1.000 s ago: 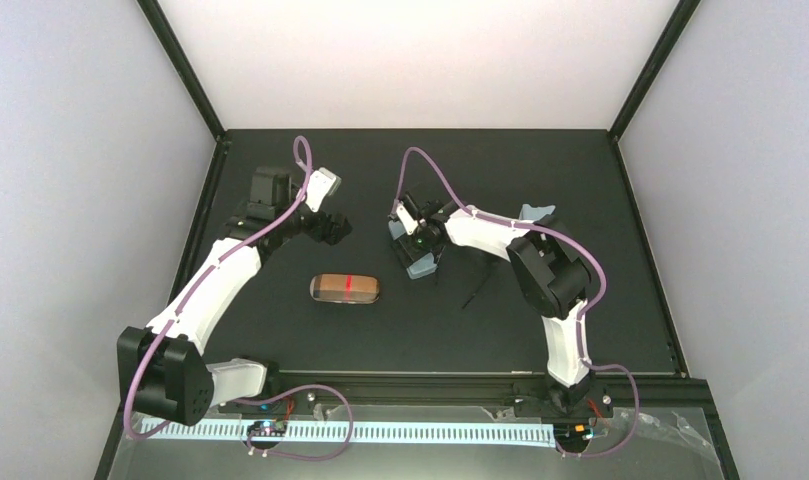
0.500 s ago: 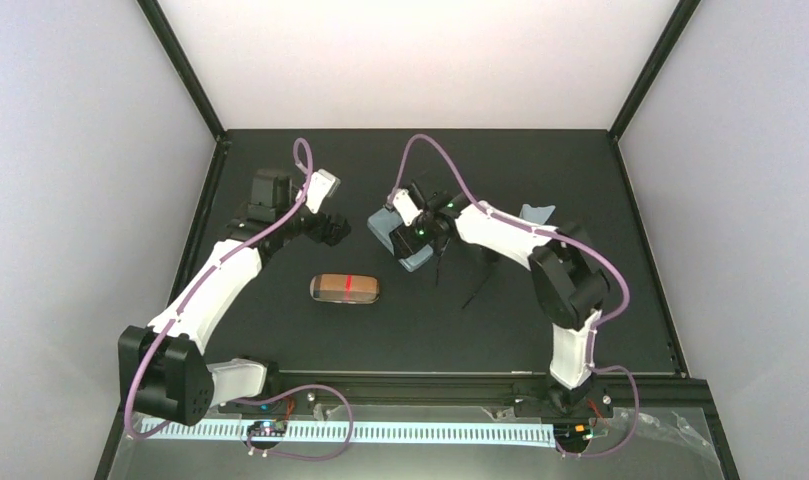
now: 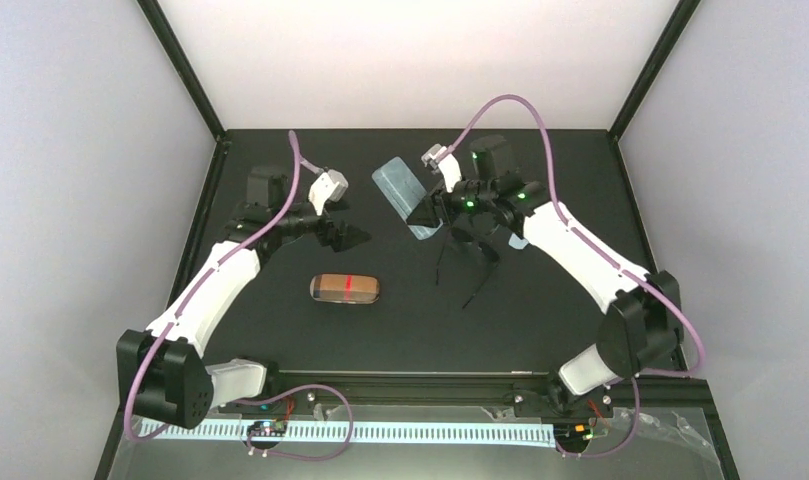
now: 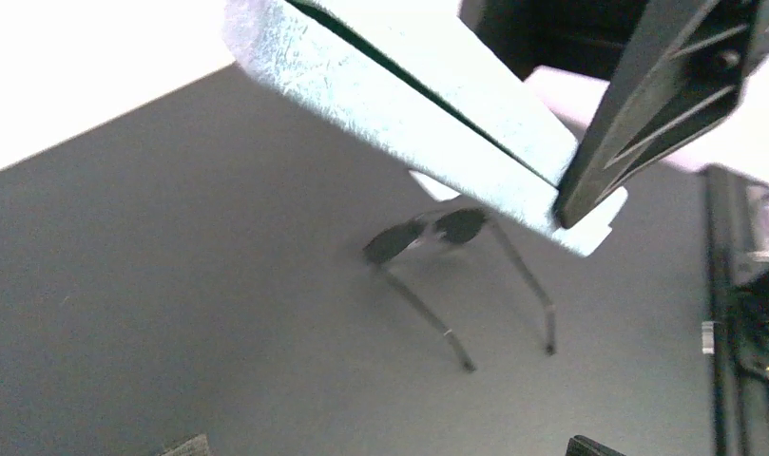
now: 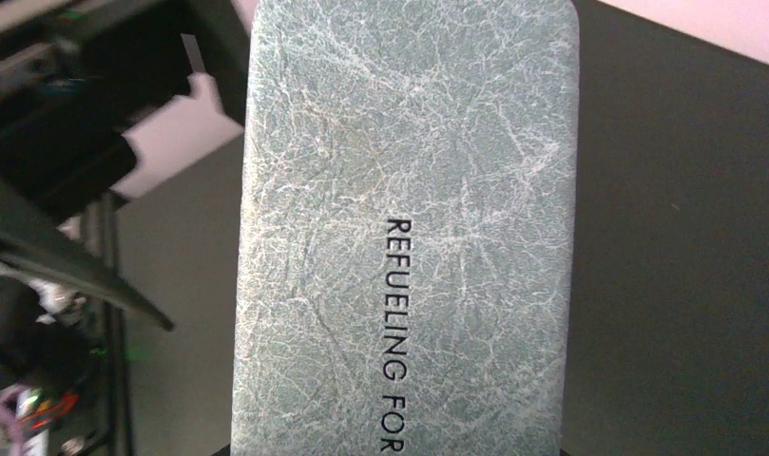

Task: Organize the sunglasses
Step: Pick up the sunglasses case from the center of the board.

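Observation:
Black sunglasses (image 3: 480,285) lie on the dark table with both thin arms unfolded; the left wrist view shows their dark lenses (image 4: 437,231) beneath a raised case. My right gripper (image 3: 432,205) is shut on that blue-grey case (image 3: 402,190) and holds it tilted in the air above the table's rear middle. In the right wrist view the case (image 5: 409,218) fills the middle of the frame and hides the fingers. My left gripper (image 3: 346,236) is open and holds nothing. It hangs left of the case and faces the sunglasses.
A tan case with a red band (image 3: 345,288) lies near the table's middle, in front of the left gripper. A sliver of light blue cloth (image 3: 518,242) shows under the right forearm. Black frame posts edge the table.
The right gripper closed on the blue-grey case and lifted it off the table, up and toward the back. The sunglasses stayed in place. The left gripper shifted slightly right.

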You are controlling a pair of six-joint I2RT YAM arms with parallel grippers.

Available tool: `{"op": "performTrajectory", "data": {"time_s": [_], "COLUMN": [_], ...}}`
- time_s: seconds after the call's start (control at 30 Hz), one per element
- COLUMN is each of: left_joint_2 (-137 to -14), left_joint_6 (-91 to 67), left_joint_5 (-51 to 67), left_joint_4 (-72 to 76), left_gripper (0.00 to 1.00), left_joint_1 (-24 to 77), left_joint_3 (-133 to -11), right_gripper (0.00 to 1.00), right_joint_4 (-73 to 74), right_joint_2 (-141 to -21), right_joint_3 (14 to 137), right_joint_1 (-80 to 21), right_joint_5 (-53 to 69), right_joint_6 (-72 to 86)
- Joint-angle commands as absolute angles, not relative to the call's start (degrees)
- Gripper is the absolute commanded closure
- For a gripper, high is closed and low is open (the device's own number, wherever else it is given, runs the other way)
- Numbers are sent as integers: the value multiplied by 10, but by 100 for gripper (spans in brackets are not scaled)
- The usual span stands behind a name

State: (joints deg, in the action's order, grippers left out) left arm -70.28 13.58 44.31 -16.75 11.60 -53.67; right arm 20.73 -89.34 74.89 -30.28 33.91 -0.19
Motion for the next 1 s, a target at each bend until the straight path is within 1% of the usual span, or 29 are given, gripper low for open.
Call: {"op": "performTrajectory", "data": {"time_s": [0.0,0.2,0.37,0.63,0.87,0.97], "left_joint_2": [-675,-681,-690,-705,-720,-725], "left_joint_6": [134,82,83,68,41,31], "left_joint_5": [639,714,758,760,753,745], "left_joint_4": [-53,31,27,29,40,46], "left_gripper": [1,1,1,1,1,3], "left_joint_1": [115,129,160,189,204,206], "left_joint_3": [-519,-527,-546,-559,-566,-566], "right_gripper": [58,59,59,59,59,60], "right_joint_4": [198,219,250,307,327,333], "right_joint_2": [-830,-783,-793,-822,-830,-835], "right_joint_3": [740,717,726,744,748,748], "right_joint_1": [-304,-304,-304,-307,-320,-322], "right_joint_5": [446,510,568,624,618,619], "right_joint_6": [-55,-99,-127,-173,-198,-206]}}
